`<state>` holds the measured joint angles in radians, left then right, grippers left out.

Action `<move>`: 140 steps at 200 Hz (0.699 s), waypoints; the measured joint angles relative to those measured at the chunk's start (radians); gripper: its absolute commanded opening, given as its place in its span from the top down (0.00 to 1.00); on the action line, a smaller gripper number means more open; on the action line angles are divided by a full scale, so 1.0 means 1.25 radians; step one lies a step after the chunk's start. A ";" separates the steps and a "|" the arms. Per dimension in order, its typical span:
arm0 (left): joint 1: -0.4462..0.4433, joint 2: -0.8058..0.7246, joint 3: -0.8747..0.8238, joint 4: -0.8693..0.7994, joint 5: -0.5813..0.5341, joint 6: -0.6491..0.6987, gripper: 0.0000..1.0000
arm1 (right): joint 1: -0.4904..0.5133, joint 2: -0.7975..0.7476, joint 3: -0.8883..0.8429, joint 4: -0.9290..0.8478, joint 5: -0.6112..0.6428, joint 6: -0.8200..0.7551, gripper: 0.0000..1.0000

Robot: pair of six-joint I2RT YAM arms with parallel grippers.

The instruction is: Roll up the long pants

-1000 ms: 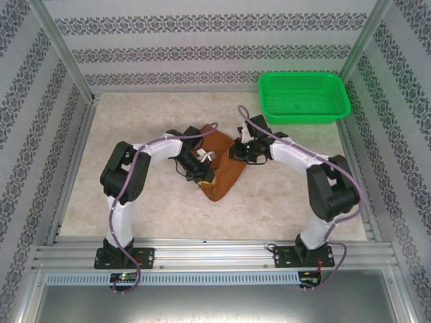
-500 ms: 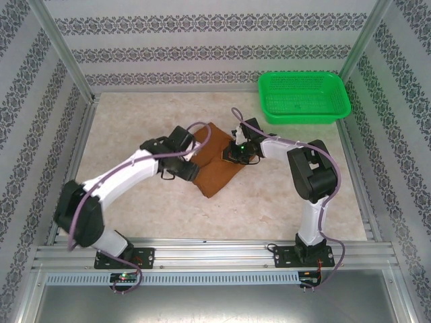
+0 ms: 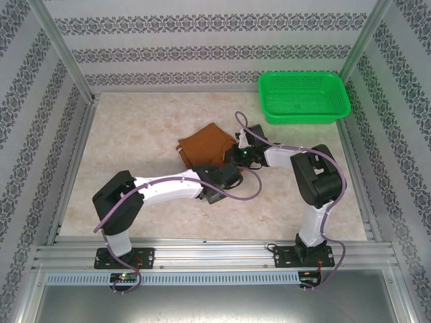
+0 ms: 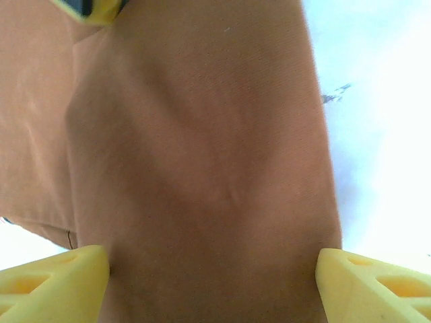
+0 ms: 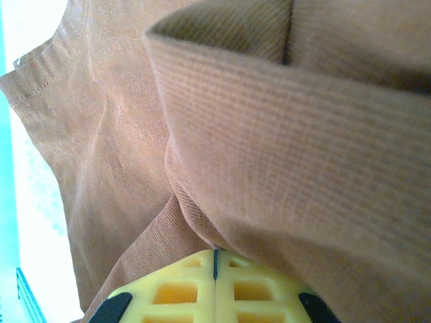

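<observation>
The left gripper (image 4: 212, 269) is standing released, its two yellow foam fingers (image 4: 54, 279) spread wide and straddling a smooth fold of the long pants (image 3: 202, 148), a pair of rust-brown plain cloth trousers; the cloth is running between the fingers without being squeezed. The right gripper (image 5: 215, 259) is clenched, its yellow waffle-patterned pads meeting along a thin seam with their tips pressing into a thick ribbed fold of the same fabric (whether any cloth is caught between them cannot be told). From above, the trousers are lying folded into a compact bundle near the middle of the pale marbled table (image 3: 135, 134), with the left arm reaching in low at the bundle's near edge and the right arm bending in at its right edge. A bright green perforated plastic basket (image 3: 272, 102) is sitting at the far right corner, well apart from the bundle.
</observation>
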<state>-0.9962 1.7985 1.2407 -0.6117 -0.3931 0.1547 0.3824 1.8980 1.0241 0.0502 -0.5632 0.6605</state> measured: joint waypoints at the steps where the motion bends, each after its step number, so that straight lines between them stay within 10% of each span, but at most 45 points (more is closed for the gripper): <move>1: -0.002 0.001 0.001 0.000 -0.001 0.002 0.17 | 0.000 0.000 0.000 0.000 0.000 0.000 1.00; 140: 0.017 0.170 0.099 0.012 -0.051 0.037 0.11 | 0.007 -0.002 0.008 -0.016 0.021 0.009 1.00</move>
<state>-0.9752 2.0109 1.3643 -0.5964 -0.4568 0.2012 0.3908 1.8957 1.0340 0.0307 -0.5365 0.6712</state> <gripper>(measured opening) 0.901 0.064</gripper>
